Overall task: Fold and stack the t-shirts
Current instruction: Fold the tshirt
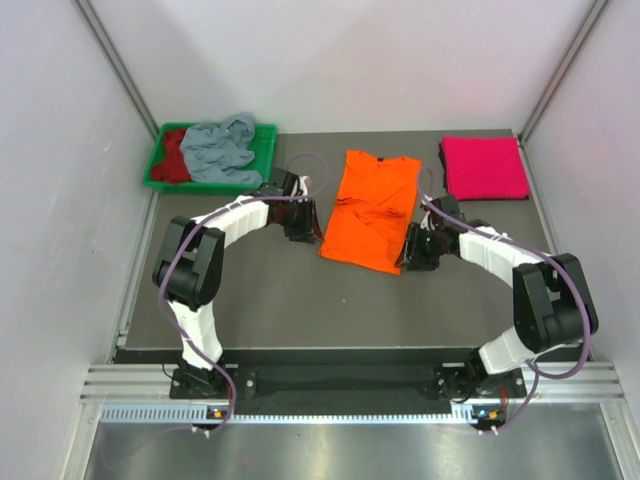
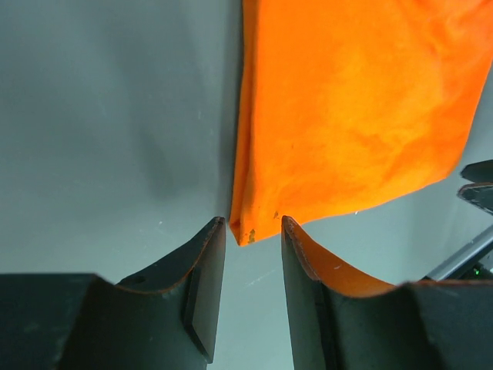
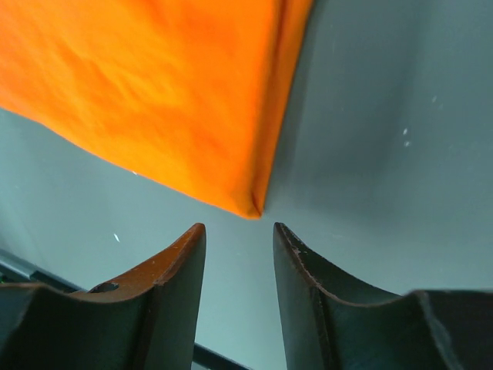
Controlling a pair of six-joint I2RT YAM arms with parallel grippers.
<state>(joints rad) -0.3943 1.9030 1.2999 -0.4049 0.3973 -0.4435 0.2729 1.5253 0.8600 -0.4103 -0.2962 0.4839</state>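
Observation:
An orange t-shirt (image 1: 373, 208) lies flat mid-table with its sides folded in, making a long strip. My left gripper (image 1: 303, 232) stands open at its near left corner (image 2: 250, 228), the cloth tip just beyond the fingertips and not held. My right gripper (image 1: 413, 254) is open too, just short of the near right corner (image 3: 250, 204). At the back right lies a folded magenta t-shirt (image 1: 484, 167). A grey-blue t-shirt (image 1: 220, 150) and a dark red one (image 1: 174, 157) lie crumpled in the tray.
A green plastic tray (image 1: 262, 142) sits at the back left corner of the dark mat. White walls close in the table on the left, right and back. Cables loop from both wrists near the orange shirt.

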